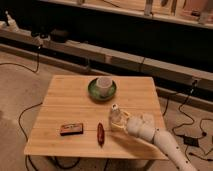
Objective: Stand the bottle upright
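The bottle [116, 113] is small, pale and translucent with a whitish cap. It stands upright on the wooden table [65, 100], right of centre and a little in front of the cup. My gripper [120, 123] reaches in from the lower right on a whitish arm [160, 139]. Its yellowish fingers [123, 120] sit on either side of the bottle's lower body and are opening.
A white cup [104, 84] stands on a green saucer [94, 92] at the table's back middle. A thin red-brown stick [100, 134] and a small dark box [71, 129] lie near the front edge. Cables run over the floor around the table.
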`<state>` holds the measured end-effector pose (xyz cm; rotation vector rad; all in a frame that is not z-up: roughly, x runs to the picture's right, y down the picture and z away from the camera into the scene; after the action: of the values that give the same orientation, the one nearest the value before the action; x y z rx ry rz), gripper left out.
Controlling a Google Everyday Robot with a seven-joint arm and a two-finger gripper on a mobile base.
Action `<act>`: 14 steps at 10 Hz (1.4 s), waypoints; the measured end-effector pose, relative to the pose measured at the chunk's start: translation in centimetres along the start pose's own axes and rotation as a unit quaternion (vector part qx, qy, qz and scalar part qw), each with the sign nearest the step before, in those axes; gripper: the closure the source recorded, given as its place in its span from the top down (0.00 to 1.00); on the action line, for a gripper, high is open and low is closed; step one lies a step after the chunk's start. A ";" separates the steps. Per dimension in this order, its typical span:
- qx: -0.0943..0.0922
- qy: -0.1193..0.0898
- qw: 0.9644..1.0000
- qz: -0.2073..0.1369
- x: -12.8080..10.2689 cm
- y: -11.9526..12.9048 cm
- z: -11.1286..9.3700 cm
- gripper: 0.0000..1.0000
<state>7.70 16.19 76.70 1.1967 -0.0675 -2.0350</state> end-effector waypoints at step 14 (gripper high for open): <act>0.031 -0.044 0.998 -0.015 -0.6 -0.6 0.6 0.62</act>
<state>7.06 16.83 77.20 1.1523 -0.1585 -2.1244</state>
